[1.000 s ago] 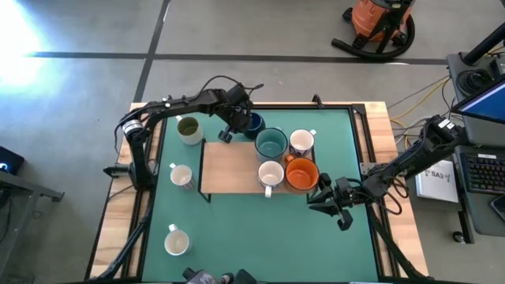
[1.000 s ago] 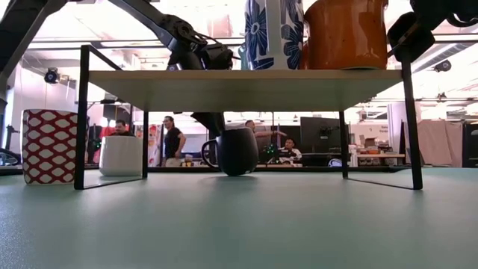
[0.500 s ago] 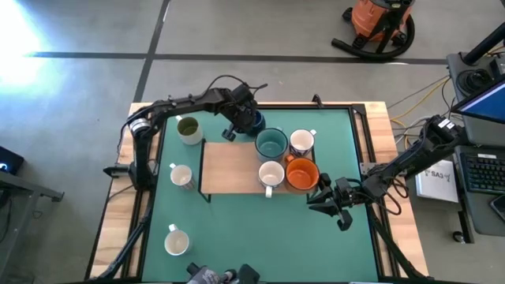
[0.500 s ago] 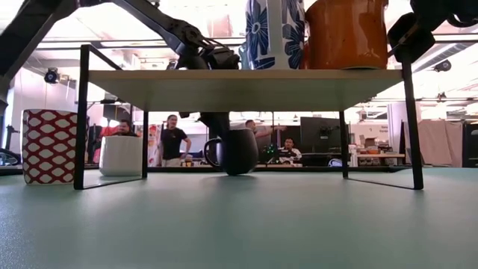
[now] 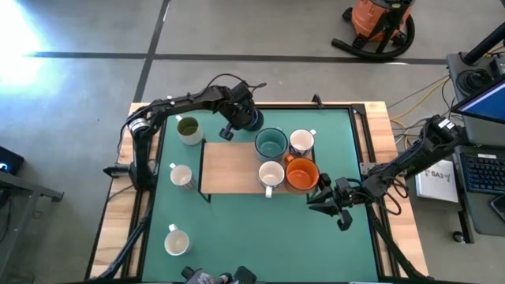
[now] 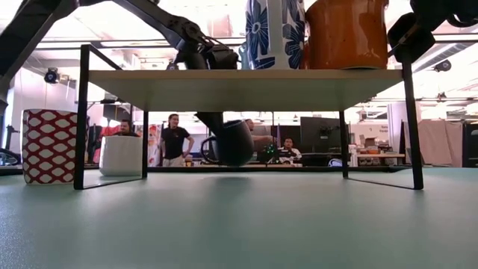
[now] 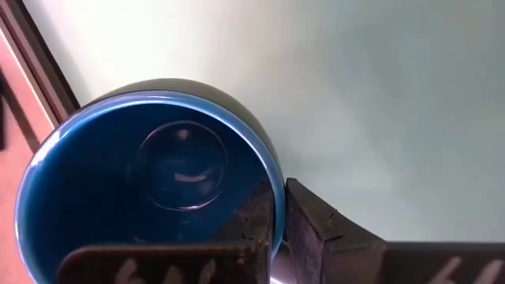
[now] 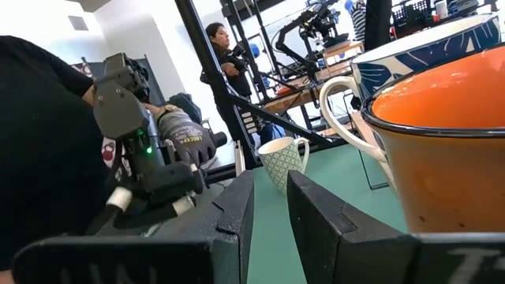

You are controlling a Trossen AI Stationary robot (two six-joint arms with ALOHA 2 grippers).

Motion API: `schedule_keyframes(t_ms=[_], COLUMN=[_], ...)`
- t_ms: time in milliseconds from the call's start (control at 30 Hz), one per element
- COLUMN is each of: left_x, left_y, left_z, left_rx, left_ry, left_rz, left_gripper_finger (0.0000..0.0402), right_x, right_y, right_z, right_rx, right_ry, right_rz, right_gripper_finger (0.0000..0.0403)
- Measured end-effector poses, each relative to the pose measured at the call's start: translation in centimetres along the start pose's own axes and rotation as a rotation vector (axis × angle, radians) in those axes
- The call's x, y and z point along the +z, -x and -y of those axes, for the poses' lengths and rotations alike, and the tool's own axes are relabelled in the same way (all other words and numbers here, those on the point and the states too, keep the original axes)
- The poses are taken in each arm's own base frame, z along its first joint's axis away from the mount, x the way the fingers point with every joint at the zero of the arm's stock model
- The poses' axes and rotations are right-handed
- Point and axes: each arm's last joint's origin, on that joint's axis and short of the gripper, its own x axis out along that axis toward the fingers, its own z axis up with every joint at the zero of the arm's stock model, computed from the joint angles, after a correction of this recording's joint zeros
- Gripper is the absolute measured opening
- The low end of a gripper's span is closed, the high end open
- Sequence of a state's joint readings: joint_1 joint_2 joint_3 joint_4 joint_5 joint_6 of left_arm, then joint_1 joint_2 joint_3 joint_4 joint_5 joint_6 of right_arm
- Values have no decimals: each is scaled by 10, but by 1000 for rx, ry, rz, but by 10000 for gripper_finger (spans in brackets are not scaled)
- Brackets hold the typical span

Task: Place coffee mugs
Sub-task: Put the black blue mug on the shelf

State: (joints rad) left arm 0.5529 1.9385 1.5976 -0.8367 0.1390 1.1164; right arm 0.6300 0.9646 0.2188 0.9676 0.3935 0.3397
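A wooden shelf (image 5: 233, 167) on thin black legs stands in the middle of a green table (image 5: 260, 229). Just past the shelf's far edge, the left gripper (image 5: 237, 121) pinches the rim of a navy mug (image 5: 251, 120) between its fingers, one finger (image 7: 316, 233) outside the wall and one inside the blue interior. In the low view the navy mug (image 6: 235, 142) hangs tilted, lifted clear of the table behind the shelf. On the right half of the shelf sit four mugs close together: a teal mug (image 5: 271, 144), a white mug with a blue flower pattern (image 5: 301, 143), another white mug (image 5: 270, 174) and an orange mug (image 5: 301, 174). Off the shelf's left side stand an olive green mug (image 5: 188, 129) near its far corner and a cream mug (image 5: 181, 176) beside its left edge. Another cream mug (image 5: 175, 240) sits well in front of the shelf's left corner. The right gripper (image 5: 325, 203) rests just off the shelf's front right corner, beside the orange mug, its fingers slightly apart and holding nothing. People stand in the room beyond the table.
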Motion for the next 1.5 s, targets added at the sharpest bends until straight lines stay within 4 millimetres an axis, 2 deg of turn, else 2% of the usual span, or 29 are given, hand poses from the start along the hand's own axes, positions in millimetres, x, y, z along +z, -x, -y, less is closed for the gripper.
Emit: schedule_keyframes(t_ms=[233, 333, 633, 800, 1233, 1500], left_x=[5, 6, 8, 11, 40, 58], left_y=[31, 44, 103, 128, 166, 172], left_z=[-7, -6, 12, 25, 79, 100], left_rx=[-33, -72, -87, -75, -155, -188], left_ry=[9, -44, -240, -345, -499, -555], left_rz=[-36, -57, -57, -45, -43, -36], left_gripper_finger=[2, 2, 3, 3, 5, 7], right_x=[0, 0, 0, 0, 0, -1], right_y=[0, 0, 0, 0, 0, 0], right_z=[0, 0, 0, 0, 0, 0], right_rx=[0, 0, -1, -1, -1, -4], right_ry=[0, 0, 0, 0, 2, 5], right_rz=[0, 0, -1, -1, -4, -12], right_gripper_finger=[68, 68, 68, 68, 68, 68])
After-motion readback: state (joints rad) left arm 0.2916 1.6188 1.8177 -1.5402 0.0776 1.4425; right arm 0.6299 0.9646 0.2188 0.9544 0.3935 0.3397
